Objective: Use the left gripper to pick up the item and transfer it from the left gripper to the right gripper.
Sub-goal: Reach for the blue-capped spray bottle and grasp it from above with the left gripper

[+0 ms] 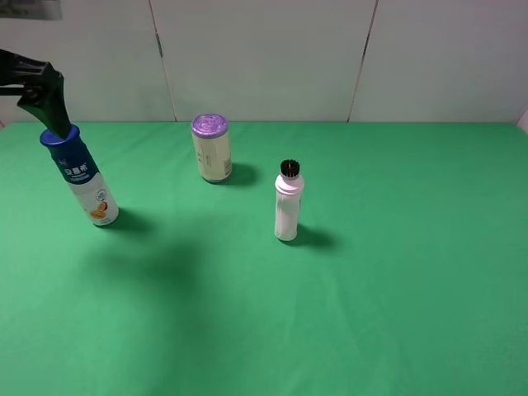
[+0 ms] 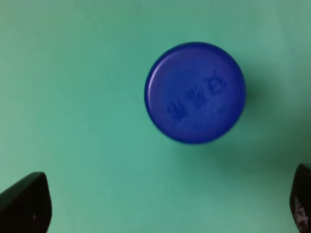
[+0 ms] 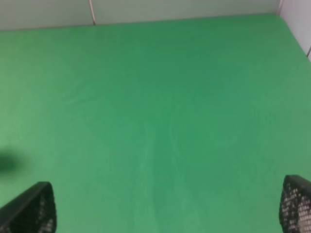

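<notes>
The item (image 1: 82, 177), a tall bottle with a blue cap, dark blue upper label and white lower body with an orange picture, stands at the far left of the green table. My left gripper (image 1: 51, 111) hangs right above its cap, open and not closed on it. In the left wrist view the blue cap (image 2: 195, 92) is seen from above, and the left gripper (image 2: 163, 196) shows only two black fingertips (image 2: 24, 204) far apart. My right gripper (image 3: 163, 206) is open and empty over bare green cloth; it is out of the exterior high view.
A cream can with a purple lid (image 1: 212, 148) stands at the back middle. A slim white bottle with a black cap (image 1: 288, 202) stands near the centre. The green cloth (image 1: 371, 289) runs to white wall panels (image 1: 264, 58) at the back.
</notes>
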You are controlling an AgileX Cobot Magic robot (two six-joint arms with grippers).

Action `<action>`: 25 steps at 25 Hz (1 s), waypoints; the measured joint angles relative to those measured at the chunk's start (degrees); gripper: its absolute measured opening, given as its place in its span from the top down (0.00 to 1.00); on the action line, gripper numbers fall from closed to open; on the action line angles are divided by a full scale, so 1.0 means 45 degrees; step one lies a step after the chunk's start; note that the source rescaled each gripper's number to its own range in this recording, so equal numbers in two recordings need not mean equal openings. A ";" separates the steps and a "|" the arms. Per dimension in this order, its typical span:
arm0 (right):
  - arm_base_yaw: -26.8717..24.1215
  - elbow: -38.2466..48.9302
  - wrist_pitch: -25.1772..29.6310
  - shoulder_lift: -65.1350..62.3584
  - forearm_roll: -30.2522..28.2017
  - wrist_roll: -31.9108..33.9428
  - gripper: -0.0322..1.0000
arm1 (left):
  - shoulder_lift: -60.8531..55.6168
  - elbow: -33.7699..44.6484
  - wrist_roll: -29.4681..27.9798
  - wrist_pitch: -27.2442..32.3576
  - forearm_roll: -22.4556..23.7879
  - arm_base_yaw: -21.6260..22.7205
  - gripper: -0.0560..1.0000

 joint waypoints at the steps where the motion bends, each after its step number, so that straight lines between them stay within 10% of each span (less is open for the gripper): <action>1: 0.0000 0.0000 0.0000 0.0000 0.0000 0.0000 0.00 | 0.0221 -0.0100 0.0000 -0.0046 0.0000 0.0000 0.00; 25: 0.0000 0.0000 0.0000 0.0000 0.0000 0.0000 0.00 | 0.4022 -0.0920 0.0011 -0.0843 -0.0804 -0.0099 0.00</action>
